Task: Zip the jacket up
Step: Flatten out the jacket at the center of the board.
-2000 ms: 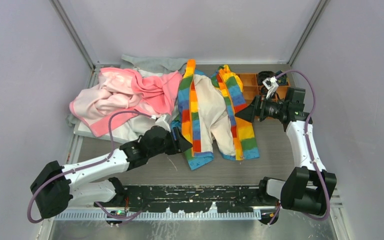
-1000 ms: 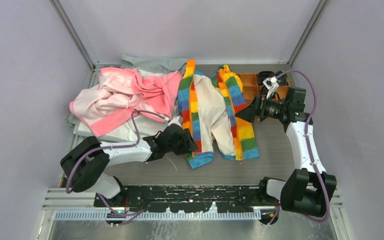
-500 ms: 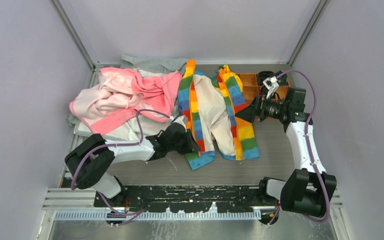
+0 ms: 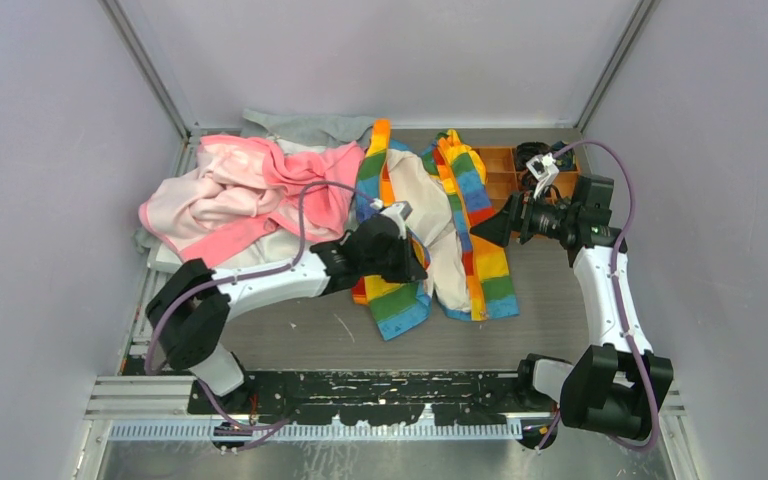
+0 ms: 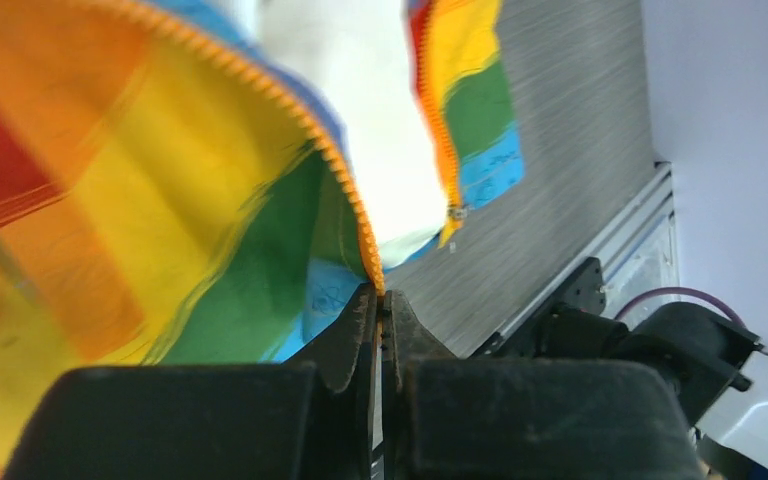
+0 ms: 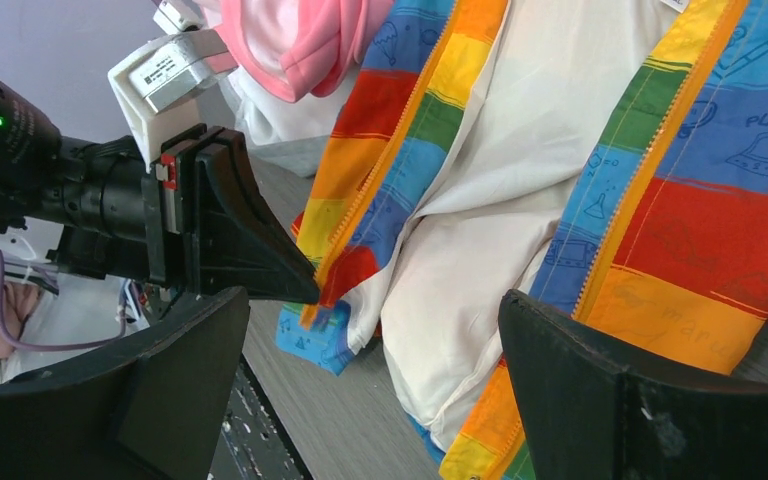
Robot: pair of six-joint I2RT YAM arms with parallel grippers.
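Note:
The jacket (image 4: 443, 250) lies open on the table, cream lining up, with rainbow stripes down both front edges. My left gripper (image 4: 418, 266) is shut on the orange zipper edge (image 5: 345, 195) of its left front panel, near the hem, and holds that corner off the table. The same shut gripper (image 5: 380, 300) shows the zipper tape running into its jaws. The zipper pull (image 5: 453, 212) hangs at the bottom of the other panel's edge. My right gripper (image 4: 482, 228) hovers open over the right front panel (image 6: 700, 220), nothing between its fingers (image 6: 160, 380).
A pink garment (image 4: 250, 190) is heaped at the back left over a white cloth (image 4: 260, 258). A grey garment (image 4: 300, 128) lies behind it. An orange compartment tray (image 4: 505, 165) sits at the back right, behind my right wrist. Walls close in on three sides.
My left gripper shut on the jacket's left zipper edge, then moved right and up, lifting that corner over the lining. The right arm has not moved.

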